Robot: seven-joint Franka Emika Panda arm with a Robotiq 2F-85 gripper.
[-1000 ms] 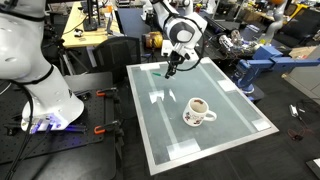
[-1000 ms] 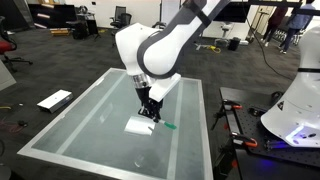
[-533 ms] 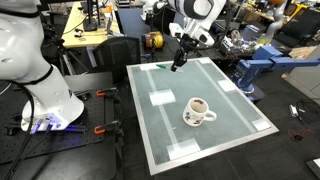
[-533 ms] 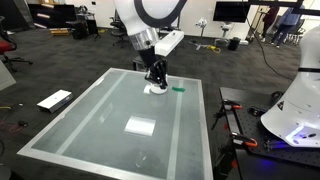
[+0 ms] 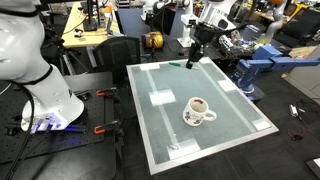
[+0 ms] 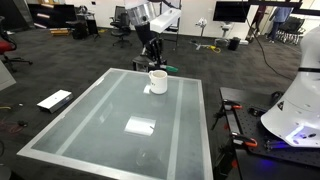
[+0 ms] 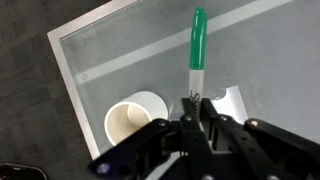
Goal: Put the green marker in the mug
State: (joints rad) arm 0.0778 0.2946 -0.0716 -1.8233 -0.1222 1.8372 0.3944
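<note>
My gripper point(image 7: 192, 108) is shut on the lower, paler end of the green marker point(image 7: 196, 45), which points away from the jaws over the table. The white mug point(image 7: 135, 116) stands upright below and to the left of the jaws, its opening facing up. In both exterior views the gripper point(image 5: 193, 54) point(image 6: 152, 55) hangs high above the table. The mug point(image 5: 198, 110) point(image 6: 157, 81) stands on the glass well below it. The marker shows green, sticking out sideways from the fingers.
The glass-topped table point(image 5: 245, 115) has a pale frame and taped lines. A white paper patch point(image 5: 161, 98) point(image 6: 140, 126) lies on it, and also shows in the wrist view point(image 7: 233, 99). A white robot base point(image 5: 40, 70) stands beside the table.
The gripper has lifted the green marker off the table and carried it up and across. It now hangs high above the table, near the mug's side.
</note>
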